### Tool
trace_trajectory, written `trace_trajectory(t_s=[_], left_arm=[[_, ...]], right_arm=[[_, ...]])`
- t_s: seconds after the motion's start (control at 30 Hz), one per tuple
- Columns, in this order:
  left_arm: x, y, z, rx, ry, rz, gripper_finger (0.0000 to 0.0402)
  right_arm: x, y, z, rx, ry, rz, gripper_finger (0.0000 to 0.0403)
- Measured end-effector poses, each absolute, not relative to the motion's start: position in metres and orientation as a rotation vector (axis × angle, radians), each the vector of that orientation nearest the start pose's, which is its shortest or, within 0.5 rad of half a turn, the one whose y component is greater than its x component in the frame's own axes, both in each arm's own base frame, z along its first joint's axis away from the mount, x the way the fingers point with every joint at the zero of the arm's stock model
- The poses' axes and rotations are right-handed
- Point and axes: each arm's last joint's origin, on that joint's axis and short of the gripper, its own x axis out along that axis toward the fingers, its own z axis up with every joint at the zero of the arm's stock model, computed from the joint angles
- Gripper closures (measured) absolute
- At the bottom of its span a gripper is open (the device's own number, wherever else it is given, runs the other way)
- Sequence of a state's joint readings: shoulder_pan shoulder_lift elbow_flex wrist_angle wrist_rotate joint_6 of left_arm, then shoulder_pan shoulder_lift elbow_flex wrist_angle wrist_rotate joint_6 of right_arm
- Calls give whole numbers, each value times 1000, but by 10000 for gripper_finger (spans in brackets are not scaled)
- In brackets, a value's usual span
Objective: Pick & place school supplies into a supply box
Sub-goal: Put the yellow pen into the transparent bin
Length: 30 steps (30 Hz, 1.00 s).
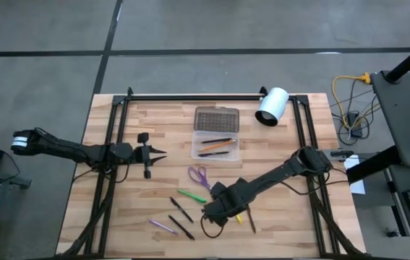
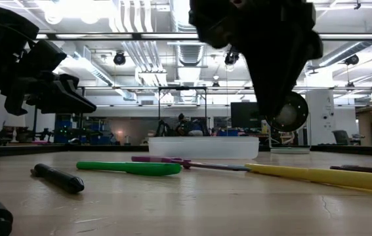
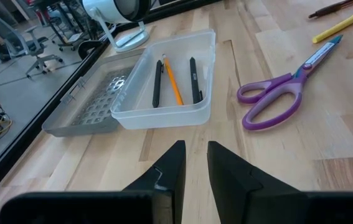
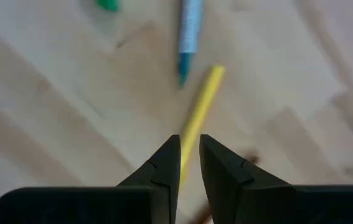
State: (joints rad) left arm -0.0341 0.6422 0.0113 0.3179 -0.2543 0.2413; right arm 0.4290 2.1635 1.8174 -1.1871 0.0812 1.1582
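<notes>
The counter (image 1: 147,195) is pale butcher-block wood, its planks showing fine joints and grain. The supply box (image 1: 216,143) sits toward the far middle: a clear, rounded-corner plastic tray with its hinged grey lid (image 1: 216,118), dimpled in a dotted grid, folded flat open behind it. Inside lie two black pens and an orange pencil (image 3: 174,83), side by side. Beside the box a smooth white cylinder (image 1: 272,106) sits tilted on a small stand. The purple-handled scissors (image 1: 199,176), with looped plastic grips and a closed blade, rest on the wood in front of the box. Nearer the front edge are a green marker (image 1: 191,196), two slim black pens (image 1: 181,209), a thin purple pen (image 1: 163,227), a brown pencil (image 1: 252,222) and a yellow pencil (image 4: 201,111). The right claw (image 1: 215,211) hangs low over the yellow pencil, its dark wedge-shaped fingers drawn to a narrow gap, with the pencil's shaft running into that gap from beyond; no grip on it is visible. The left claw (image 1: 154,152) waits over bare wood to the left of the box, its tapered fingers likewise close together with only a slim slit between them, holding nothing.
</notes>
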Motion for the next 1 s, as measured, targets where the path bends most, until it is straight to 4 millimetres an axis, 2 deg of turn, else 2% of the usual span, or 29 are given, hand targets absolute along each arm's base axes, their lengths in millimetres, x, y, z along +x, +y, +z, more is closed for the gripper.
trace_trajectory(t_s=[0.13, 0.67, 1.0], left_arm=[[133, 3, 136, 283, 336, 180, 349], [133, 3, 136, 283, 336, 180, 349], [133, 3, 136, 283, 336, 180, 349]], right_arm=[[390, 168, 189, 586, 1409, -537, 351], [383, 147, 163, 620, 1488, -622, 351], [387, 146, 153, 687, 1476, -563, 351]])
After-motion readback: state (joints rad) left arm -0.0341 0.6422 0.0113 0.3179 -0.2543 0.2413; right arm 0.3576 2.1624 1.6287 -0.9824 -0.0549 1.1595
